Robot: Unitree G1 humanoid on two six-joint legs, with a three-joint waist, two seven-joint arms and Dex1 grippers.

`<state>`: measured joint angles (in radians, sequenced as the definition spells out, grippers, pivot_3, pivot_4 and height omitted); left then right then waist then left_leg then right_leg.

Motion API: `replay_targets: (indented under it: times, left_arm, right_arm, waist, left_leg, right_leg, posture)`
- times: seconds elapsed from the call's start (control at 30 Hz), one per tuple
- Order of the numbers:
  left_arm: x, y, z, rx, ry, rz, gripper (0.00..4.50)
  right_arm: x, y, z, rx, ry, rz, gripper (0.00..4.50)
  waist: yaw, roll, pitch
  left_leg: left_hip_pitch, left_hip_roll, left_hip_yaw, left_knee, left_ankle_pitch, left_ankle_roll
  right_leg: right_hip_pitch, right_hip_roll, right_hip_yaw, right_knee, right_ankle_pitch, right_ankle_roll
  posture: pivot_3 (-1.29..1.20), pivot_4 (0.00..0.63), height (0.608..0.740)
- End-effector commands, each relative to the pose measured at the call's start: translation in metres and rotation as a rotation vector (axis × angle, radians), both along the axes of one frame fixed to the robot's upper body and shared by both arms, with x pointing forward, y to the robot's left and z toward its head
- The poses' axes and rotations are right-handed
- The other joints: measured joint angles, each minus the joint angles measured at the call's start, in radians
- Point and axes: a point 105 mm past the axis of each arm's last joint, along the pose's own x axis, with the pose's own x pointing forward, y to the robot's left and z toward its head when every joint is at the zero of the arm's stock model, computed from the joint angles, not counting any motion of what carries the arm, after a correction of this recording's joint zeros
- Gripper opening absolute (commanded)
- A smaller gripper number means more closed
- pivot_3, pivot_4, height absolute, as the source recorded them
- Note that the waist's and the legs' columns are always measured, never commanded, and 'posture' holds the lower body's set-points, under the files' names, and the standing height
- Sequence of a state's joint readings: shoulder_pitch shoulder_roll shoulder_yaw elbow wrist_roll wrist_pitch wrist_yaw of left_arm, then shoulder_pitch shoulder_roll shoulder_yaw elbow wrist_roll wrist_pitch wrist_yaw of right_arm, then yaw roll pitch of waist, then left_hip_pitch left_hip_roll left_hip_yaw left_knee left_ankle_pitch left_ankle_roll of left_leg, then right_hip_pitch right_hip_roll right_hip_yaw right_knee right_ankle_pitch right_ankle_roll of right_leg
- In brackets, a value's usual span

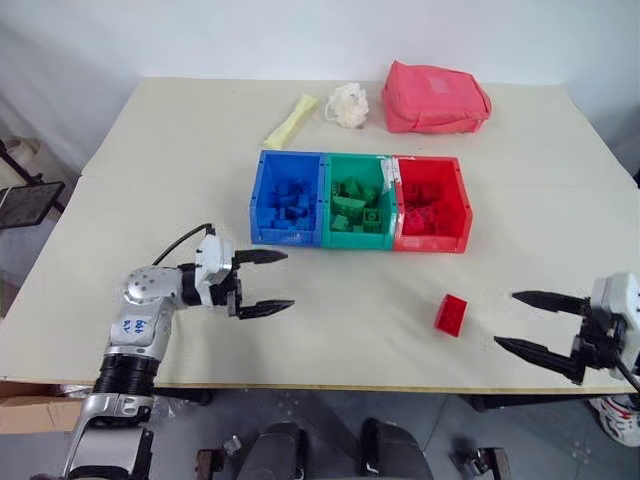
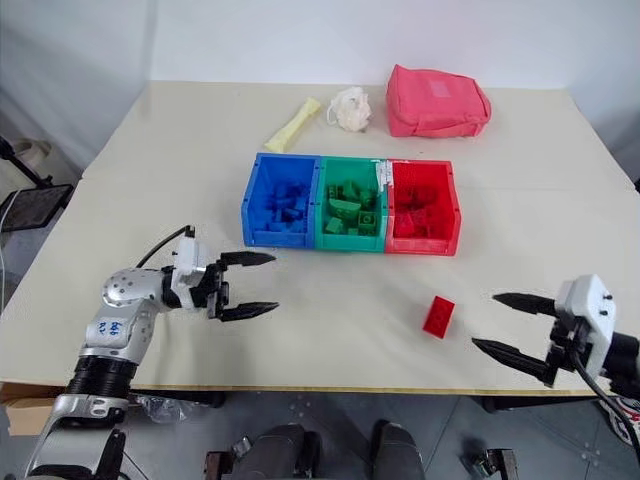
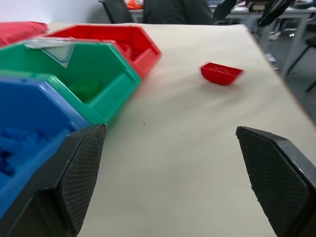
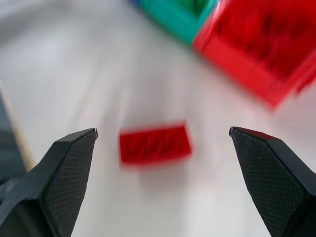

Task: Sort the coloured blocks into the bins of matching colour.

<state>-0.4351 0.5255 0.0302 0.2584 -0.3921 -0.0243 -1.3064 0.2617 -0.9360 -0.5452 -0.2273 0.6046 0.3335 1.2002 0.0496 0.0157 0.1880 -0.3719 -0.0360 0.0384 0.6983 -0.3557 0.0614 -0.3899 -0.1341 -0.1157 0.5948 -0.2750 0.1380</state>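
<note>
The right gripper [image 1: 528, 322] held its black fingers spread and empty, a small red studded plastic brick [image 1: 451, 314] lying just ahead of the tips. The left gripper [image 1: 276, 283], also spread wide, pinched nothing. Beyond its fingers stood the joined blue, green and red plastic bins [image 1: 325, 200], filled with matching bricks.

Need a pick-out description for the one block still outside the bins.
Find the row of three joined bins mid-table, blue, green, red. Nearer the front table edge from the red bin lies a red block, alone on the bare tabletop. Every other brick sits inside a bin; this one lies flat, just ahead of the right claw.
</note>
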Motion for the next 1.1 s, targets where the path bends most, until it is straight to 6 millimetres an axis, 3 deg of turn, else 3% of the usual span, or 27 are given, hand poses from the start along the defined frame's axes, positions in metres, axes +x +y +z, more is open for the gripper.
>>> replay_targets:
  times: [0.03, 0.17, 0.43, 0.7, 1.1]
  left_arm:
    - [-0.004, 0.005, 0.002, 0.007, -0.020, -0.025, 4.46]
    - [-0.005, 0.004, 0.003, 0.003, -0.031, -0.022, 4.46]
    - [-0.016, -0.003, 0.003, -0.006, -0.030, -0.027, 4.46]
    - [-0.034, -0.006, 0.003, -0.017, -0.013, -0.032, 4.46]
    - [-0.049, -0.001, 0.003, -0.022, -0.003, 0.022, 4.46]
  right_arm:
    - [-0.004, -0.003, 0.014, -0.040, -0.036, 0.004, 4.50]
    - [-0.004, -0.002, 0.014, -0.048, -0.038, 0.009, 4.50]
    - [0.003, 0.021, 0.010, -0.078, -0.014, 0.111, 4.50]
    - [0.024, 0.032, 0.001, -0.123, 0.028, 0.203, 4.50]
    - [0.064, 0.038, -0.030, -0.195, 0.067, 0.214, 4.50]
  waist:
    - [-0.001, 0.000, 0.000]
    - [0.000, 0.000, 0.000]
    - [-0.003, 0.000, 0.000]
    - [-0.011, 0.000, 0.000]
    - [-0.025, 0.000, 0.000]
  left_leg:
    - [0.000, 0.000, 0.000, 0.000, 0.000, 0.000]
    - [0.000, 0.000, 0.000, 0.000, 0.000, 0.000]
    - [0.000, 0.000, -0.001, 0.000, 0.000, 0.000]
    - [0.000, 0.001, -0.001, 0.000, 0.000, -0.001]
    - [0.000, 0.001, -0.001, 0.000, -0.001, -0.001]
  right_leg:
    - [0.000, 0.000, 0.000, 0.000, 0.000, 0.000]
    - [0.000, 0.000, 0.002, 0.000, 0.000, 0.000]
    - [0.000, -0.001, 0.008, 0.000, 0.000, 0.000]
    - [0.000, -0.001, 0.009, 0.000, 0.000, 0.000]
    - [0.000, -0.001, 0.008, 0.000, 0.000, -0.001]
  posture:
    - [0.00, 0.150, 0.740]
    - [0.00, 0.150, 0.740]
    - [0.00, 0.150, 0.740]
    - [0.00, 0.150, 0.740]
    - [0.00, 0.150, 0.740]
